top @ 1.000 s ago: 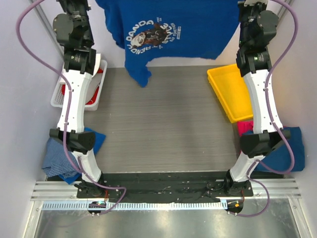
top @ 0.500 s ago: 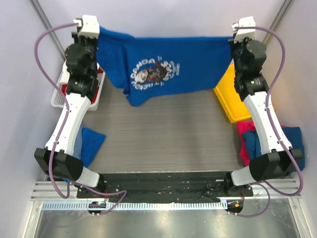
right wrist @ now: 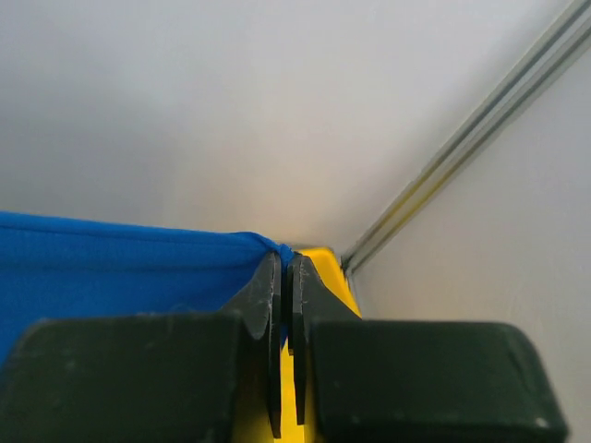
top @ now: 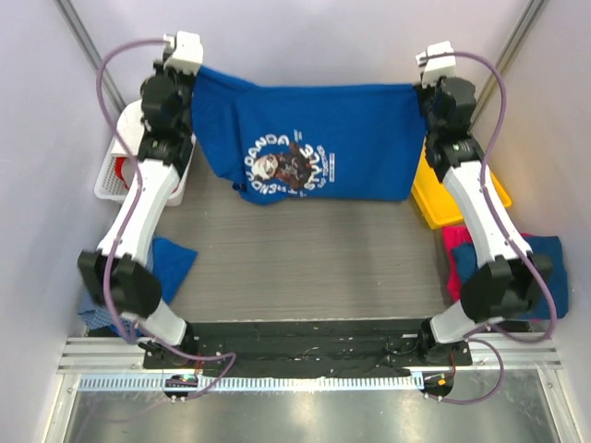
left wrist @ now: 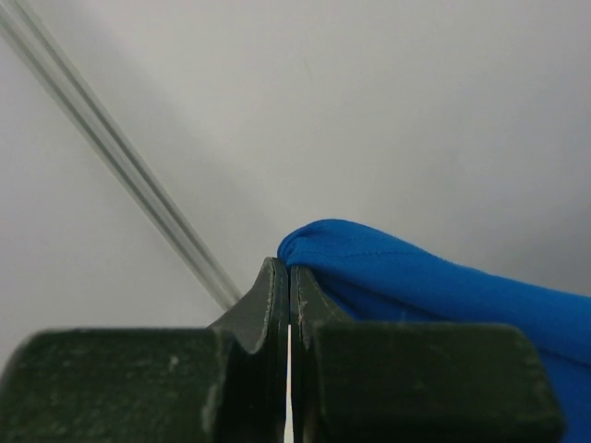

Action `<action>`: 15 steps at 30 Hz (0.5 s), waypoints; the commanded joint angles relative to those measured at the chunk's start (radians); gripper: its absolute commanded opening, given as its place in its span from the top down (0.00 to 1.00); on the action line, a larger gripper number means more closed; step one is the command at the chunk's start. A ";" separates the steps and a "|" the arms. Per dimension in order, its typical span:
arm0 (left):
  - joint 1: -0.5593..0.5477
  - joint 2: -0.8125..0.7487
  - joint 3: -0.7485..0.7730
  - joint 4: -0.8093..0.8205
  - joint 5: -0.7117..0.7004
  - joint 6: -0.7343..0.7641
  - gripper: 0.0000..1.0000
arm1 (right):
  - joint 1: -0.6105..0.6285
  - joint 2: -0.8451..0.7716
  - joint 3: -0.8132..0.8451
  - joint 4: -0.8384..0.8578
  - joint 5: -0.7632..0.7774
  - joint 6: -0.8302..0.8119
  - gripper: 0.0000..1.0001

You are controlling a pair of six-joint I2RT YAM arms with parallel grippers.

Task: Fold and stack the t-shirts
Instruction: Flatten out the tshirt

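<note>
A royal blue t-shirt (top: 360,134) with a round white-and-brown chest print (top: 286,166) hangs stretched between my two grippers over the far end of the table. My left gripper (top: 191,81) is shut on its left top edge, and the cloth (left wrist: 416,286) bunches beside the jaws of the left gripper (left wrist: 290,268). My right gripper (top: 423,92) is shut on the right top corner, and the cloth (right wrist: 120,268) runs leftward from the right gripper (right wrist: 286,263). Another blue shirt (top: 174,261) lies crumpled at the left. A magenta shirt (top: 454,251) and a blue shirt (top: 552,258) lie at the right.
A white basket (top: 107,180) with something red in it stands at the far left behind the left arm. A yellow bin (top: 445,201) sits at the far right, partly under the right arm, and the yellow bin (right wrist: 331,277) also shows below the right jaws. Walls close in the back and sides.
Both arms have reached out and come down toward the far end. The blue shirt, first stretched wide high up, is still held wide between the grippers, lower over the table.
</note>
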 commanded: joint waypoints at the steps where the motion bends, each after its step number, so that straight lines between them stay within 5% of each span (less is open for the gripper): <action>1: 0.054 0.210 0.333 0.127 -0.087 -0.030 1.00 | -0.010 0.175 0.240 0.149 0.067 -0.026 0.99; 6: 0.074 0.533 0.951 0.066 -0.073 -0.058 1.00 | -0.011 0.351 0.570 0.149 0.084 -0.055 0.99; 8: 0.074 0.582 1.053 0.082 -0.042 -0.053 1.00 | -0.011 0.408 0.709 0.153 0.084 -0.073 0.99; 12: 0.074 0.457 0.861 0.272 0.005 -0.072 1.00 | -0.010 0.405 0.764 0.225 0.081 -0.084 0.99; 15: 0.074 0.400 0.786 0.258 -0.016 -0.083 1.00 | -0.011 0.362 0.752 0.221 0.074 -0.067 0.99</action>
